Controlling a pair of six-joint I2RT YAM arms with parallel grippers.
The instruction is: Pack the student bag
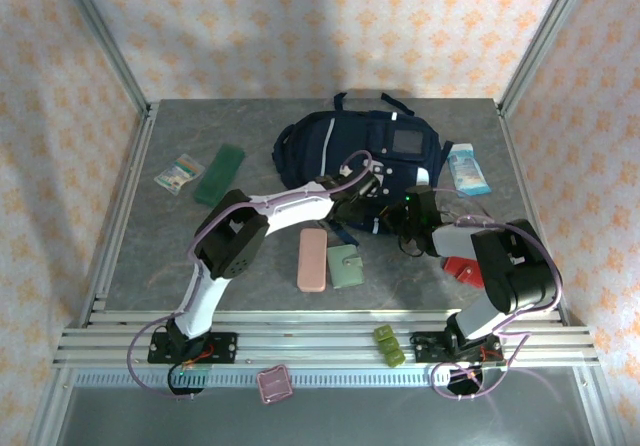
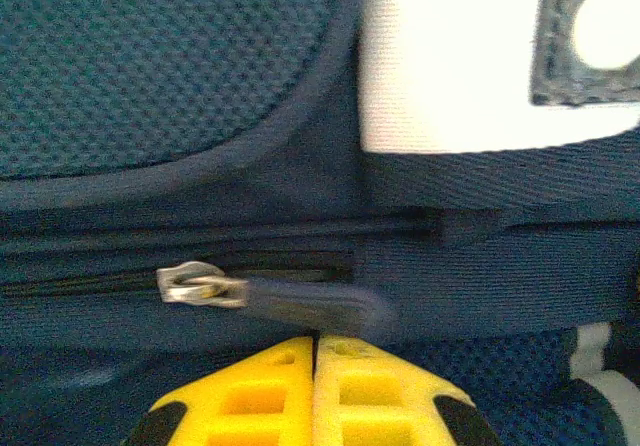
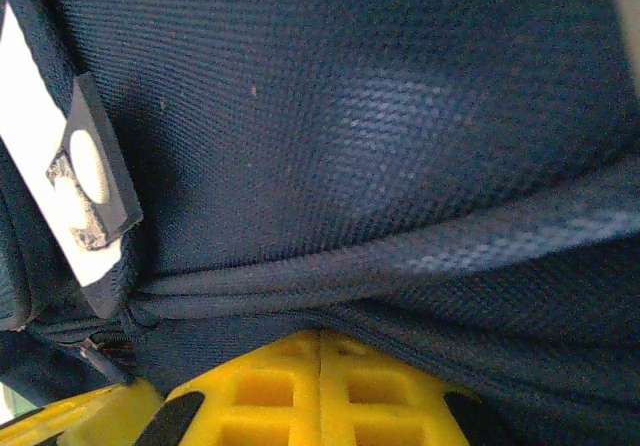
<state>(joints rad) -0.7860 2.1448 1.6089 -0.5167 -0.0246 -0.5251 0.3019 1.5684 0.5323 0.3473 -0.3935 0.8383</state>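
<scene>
Soft, even light falls from above on the table (image 1: 150,256), and shadows on it are faint. A pale bright patch sits on the back wall (image 1: 320,26). The overhead view is sharp. In the left wrist view the white patch (image 2: 450,66) on the student bag (image 2: 150,66) is blown out, the zipper pull (image 2: 310,304) is smeared, and the left gripper (image 2: 315,351) is out of focus. The right wrist view is dimmer; the bag's weave carries a dull sheen, and the right gripper (image 3: 320,351) is blurred.
</scene>
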